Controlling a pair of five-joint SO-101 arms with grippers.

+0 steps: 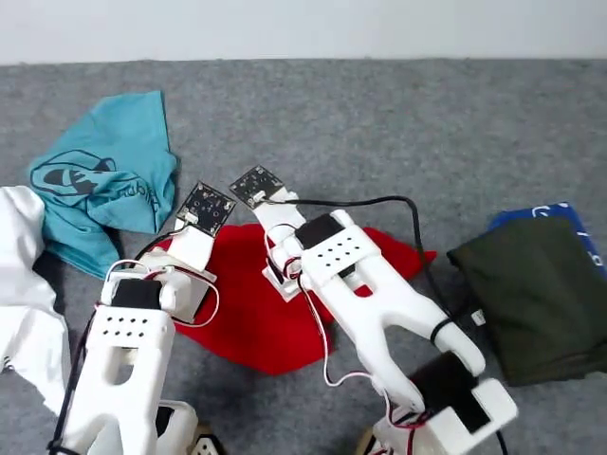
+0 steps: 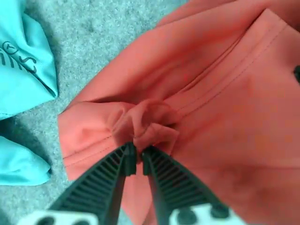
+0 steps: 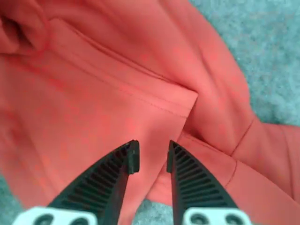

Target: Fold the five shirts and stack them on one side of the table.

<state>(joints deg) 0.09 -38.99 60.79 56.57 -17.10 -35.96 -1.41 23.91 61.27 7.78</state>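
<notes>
five shirts: left claw (image 2: 136, 157) clamps the red shirt (image 1: 256, 318), right claw (image 3: 150, 157) slightly parted, empty, over it; teal (image 1: 114, 190), white (image 1: 24, 284), dark (image 1: 531, 294), blue (image 1: 560, 214) shirts lie beyond.

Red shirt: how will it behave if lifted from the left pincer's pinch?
Likely floppy: the red shirt bunches into soft folds at the left pincer. Probably light, thin cloth. It may drag on the fuzzy grey table cover rather than slide.

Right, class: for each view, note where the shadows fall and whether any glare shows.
High view: even light, no glare, dark shadow beside the crumpled teal printed shirt. Left wrist view: shade in the folds of the bunched red shirt at the left gripper. Right wrist view: shadow under that shirt's hem fold.
</notes>
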